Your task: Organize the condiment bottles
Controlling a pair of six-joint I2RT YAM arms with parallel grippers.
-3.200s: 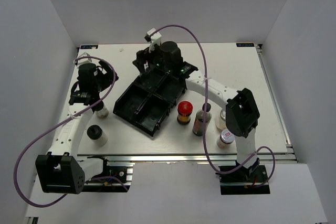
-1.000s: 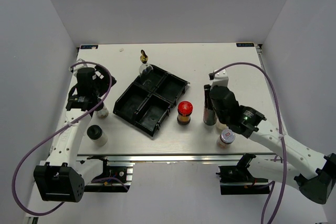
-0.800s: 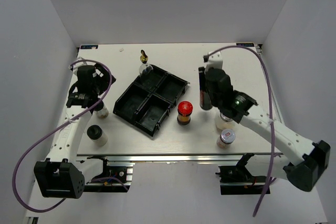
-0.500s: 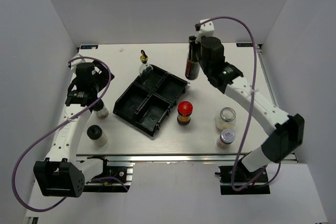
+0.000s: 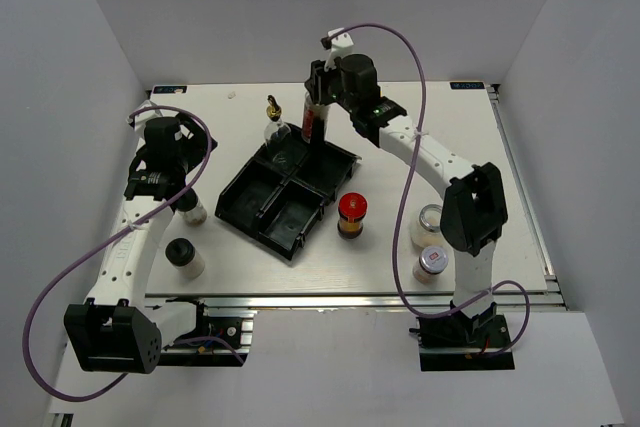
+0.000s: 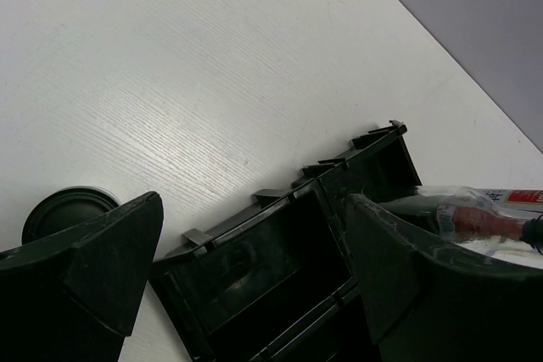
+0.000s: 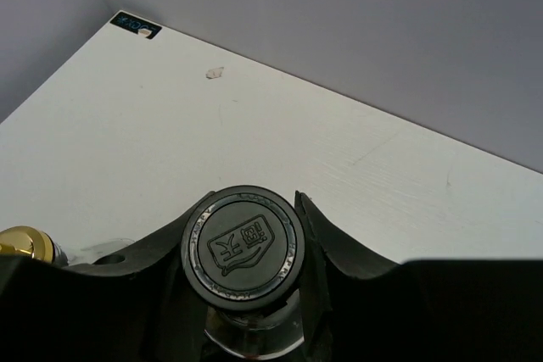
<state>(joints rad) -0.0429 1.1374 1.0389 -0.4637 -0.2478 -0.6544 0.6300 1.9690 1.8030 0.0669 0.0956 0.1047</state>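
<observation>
1. Near right edge of the table (image 5: pixel 455 137): near silver-lidded jar (image 5: pixel 430 262) and far silver-lidded jar (image 5: pixel 431 219), upright, close together, well apart from the tray. Unsorted.
2. Near left: near white bottle (image 5: pixel 184 255), black-capped, upright on the table. Far white bottle (image 5: pixel 193 210) just beyond it, under the left arm. Unsorted.
3. Left gripper (image 6: pixel 254 209): fingers spread wide with nothing between them, looking down across the tray's left side.
4. Centre: red-lidded jar (image 5: pixel 351 214), upright on the table just right of the black tray (image 5: pixel 258 223). Unsorted. The tray's three nearer compartments show no bottle.
5. Far left of the tray: gold-capped clear bottle (image 5: pixel 274 130), apparently standing in the far compartment. Counted as placed.
6. Far centre: dark bottle (image 5: pixel 312 125), its cap pinched between the fingers of the right gripper (image 7: pixel 246 226) and held above the tray's far side. Not set down.
7. Tally, as judged: one of seven placed, one in carriage, five remaining.
</observation>
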